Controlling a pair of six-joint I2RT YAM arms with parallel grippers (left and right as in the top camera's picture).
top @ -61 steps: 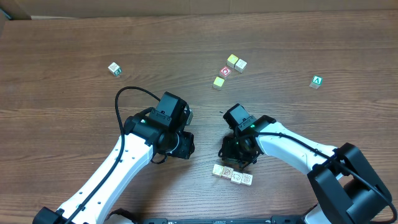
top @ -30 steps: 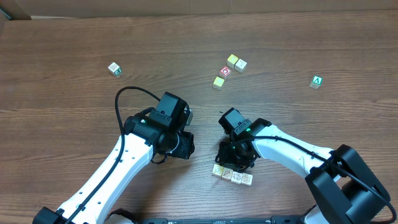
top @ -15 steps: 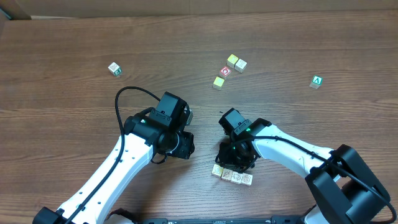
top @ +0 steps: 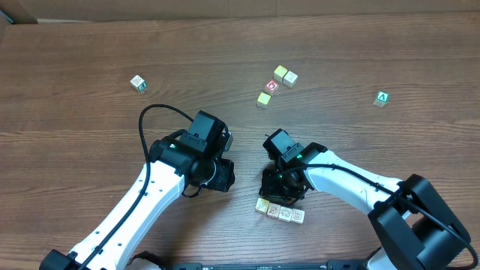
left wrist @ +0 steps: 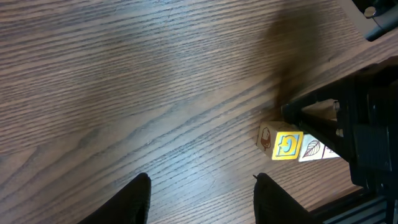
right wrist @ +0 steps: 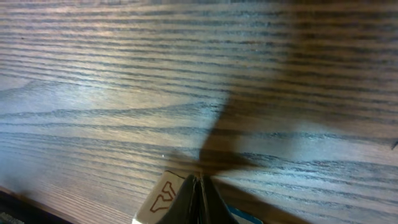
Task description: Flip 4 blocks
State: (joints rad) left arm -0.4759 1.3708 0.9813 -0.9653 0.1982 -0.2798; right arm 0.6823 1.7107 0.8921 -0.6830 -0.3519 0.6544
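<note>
Evidently the right gripper (right wrist: 198,186), pinched closed and empty, is working its tip against the blocks (top: 280,212), which are sitting in a row beneath it. Next comes opening its fingers. The left gripper (left wrist: 202,199), beside it, is hanging half-open, holding nothing.

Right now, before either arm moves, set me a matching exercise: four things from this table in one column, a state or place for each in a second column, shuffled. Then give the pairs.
Column one
1. left gripper
2. right gripper
3. green "A" cube
4. red-faced cube

Column two
a. shut, tips down at a pale block
b. beside a yellow cube
c. open, nothing between the fingers
d. alone, far out to the right

Pairs: 1-c, 2-a, 3-d, 4-b
</note>
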